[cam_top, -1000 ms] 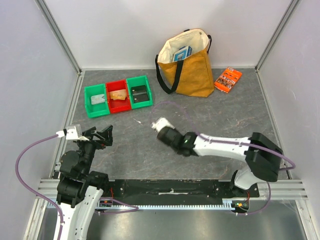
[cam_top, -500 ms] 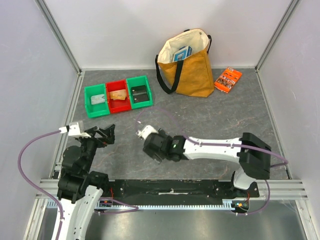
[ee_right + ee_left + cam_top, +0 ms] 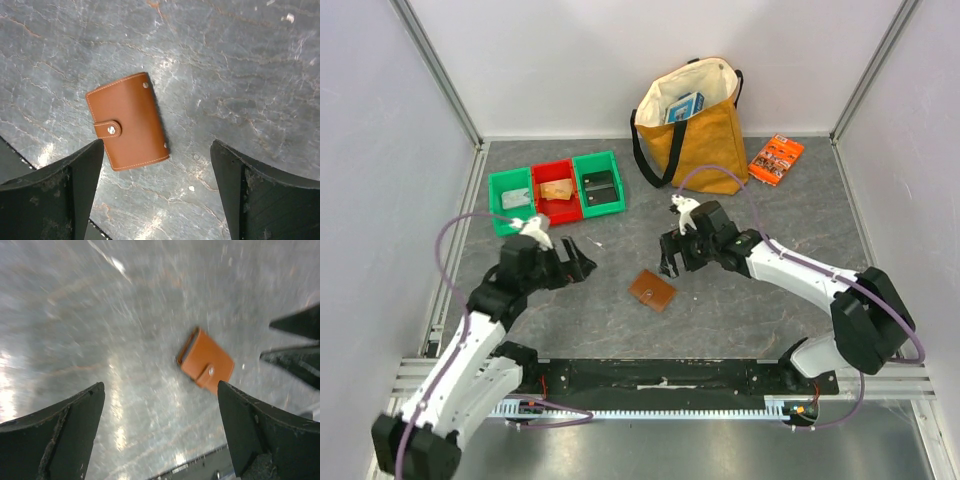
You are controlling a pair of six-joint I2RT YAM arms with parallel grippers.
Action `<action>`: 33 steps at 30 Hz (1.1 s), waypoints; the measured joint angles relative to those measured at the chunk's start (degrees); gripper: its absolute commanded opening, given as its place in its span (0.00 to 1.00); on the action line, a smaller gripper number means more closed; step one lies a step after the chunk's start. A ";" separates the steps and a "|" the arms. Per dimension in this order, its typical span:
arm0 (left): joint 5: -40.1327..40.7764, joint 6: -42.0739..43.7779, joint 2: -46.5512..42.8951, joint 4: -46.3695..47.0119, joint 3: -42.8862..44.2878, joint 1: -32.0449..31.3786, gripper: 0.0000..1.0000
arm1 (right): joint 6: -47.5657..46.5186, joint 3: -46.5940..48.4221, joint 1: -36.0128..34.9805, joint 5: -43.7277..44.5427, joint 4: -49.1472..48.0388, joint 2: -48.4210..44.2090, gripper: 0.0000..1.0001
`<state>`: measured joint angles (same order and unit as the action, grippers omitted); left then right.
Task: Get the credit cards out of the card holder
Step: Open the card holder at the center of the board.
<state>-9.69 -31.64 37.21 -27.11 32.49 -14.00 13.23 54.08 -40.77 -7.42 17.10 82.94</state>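
The right gripper (image 3: 672,261) hung with its fingers spread wide and nothing between them, just beside the card holder (image 3: 652,290). The holder lay closed and flat on the grey table (image 3: 780,225), its snap tab (image 3: 111,129) fastened. The left gripper (image 3: 578,268) was spread and empty too, near the holder's other side. Farther back stood the green and red bins (image 3: 496,205) and a mustard tote bag (image 3: 705,150).
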 measured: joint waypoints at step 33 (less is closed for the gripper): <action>3.15 -14.29 52.59 19.41 12.57 -26.75 0.73 | 10.62 -19.58 7.78 -15.72 -32.44 2.75 0.81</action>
<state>-6.55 -45.93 89.80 -7.70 45.06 -40.75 23.86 34.50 -32.99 -23.14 -15.33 85.69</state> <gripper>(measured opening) 0.757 0.857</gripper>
